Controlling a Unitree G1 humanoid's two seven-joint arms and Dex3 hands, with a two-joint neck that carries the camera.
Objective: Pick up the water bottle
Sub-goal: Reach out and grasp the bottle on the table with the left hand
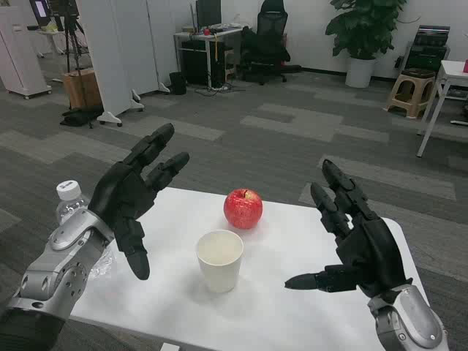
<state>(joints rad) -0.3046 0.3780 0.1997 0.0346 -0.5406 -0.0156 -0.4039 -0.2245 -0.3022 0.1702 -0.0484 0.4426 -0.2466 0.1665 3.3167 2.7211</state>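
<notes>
- Mostly I worry about a blind grab — the left hand (135, 201) and its forearm hide most of the water bottle (71, 203); a nudge tips it off the table (292, 292) edge.
- Paper cup (219, 259) and apple (243, 208) sit mid-table, away from the bottle.
- Bottle stands at the far-left edge, behind the left hand.
- Both hands are spread wide, holding nothing — right hand (358, 241) waits on the right.

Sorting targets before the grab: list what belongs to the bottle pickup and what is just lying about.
For the job:
water bottle, at the table's left edge, partly behind the left arm
left hand, open, nearest it
right hand, open

Lying about:
apple
paper cup
</notes>
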